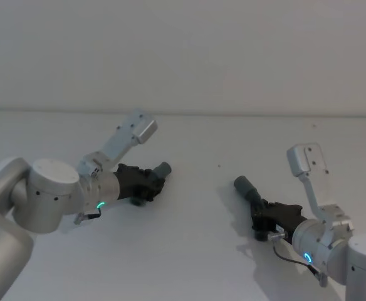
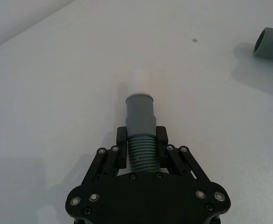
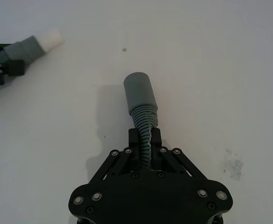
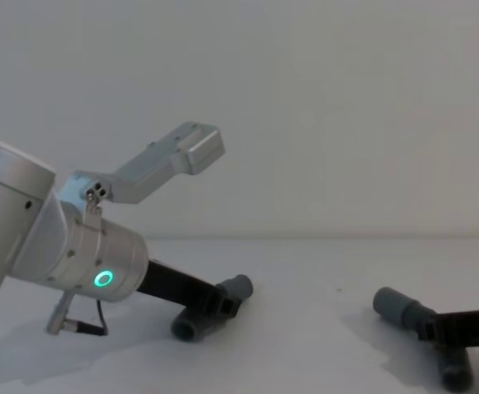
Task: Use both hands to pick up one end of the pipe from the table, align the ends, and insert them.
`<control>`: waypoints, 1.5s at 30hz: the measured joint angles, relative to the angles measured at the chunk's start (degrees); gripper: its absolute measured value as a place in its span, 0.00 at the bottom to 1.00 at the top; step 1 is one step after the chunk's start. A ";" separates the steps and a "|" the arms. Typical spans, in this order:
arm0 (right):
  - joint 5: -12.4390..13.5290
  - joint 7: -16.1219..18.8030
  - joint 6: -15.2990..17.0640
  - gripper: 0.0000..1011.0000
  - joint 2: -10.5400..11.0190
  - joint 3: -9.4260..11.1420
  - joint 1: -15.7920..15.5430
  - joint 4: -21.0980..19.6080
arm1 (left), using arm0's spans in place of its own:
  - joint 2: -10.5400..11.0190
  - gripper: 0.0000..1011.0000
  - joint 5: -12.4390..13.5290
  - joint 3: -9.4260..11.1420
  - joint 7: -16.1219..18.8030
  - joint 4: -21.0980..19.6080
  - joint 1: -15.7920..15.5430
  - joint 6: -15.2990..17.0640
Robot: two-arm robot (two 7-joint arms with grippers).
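Left tool (image 2: 142,140) clamped on the ribs of the left piece (image 2: 141,116), white tip (image 3: 51,39) sticking out ahead. Right tool (image 3: 145,137) clamped on the ribs of the right piece (image 3: 140,93), plain cuff (image 2: 271,43) out front. Both low at the worktop (image 1: 195,251), ends facing, well apart.

Head: high, down on table (image 1: 189,251). Chest: low, side-on. Wrists: close, facing across shared table middle.

You have bright, even, diffuse light on the table (image 1: 189,251) — shadows beside the plain-cuffed pipe piece (image 3: 141,95) fall soft and pale. The white-tipped pipe piece (image 2: 141,116) loses its tip against the table's glare; the green ring light (image 4: 102,279) glows.
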 joint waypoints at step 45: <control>0.45 28.12 -28.86 0.11 21.24 0.58 1.23 0.82 | 10.28 0.34 2.46 5.15 -16.79 -8.18 -5.51 -3.26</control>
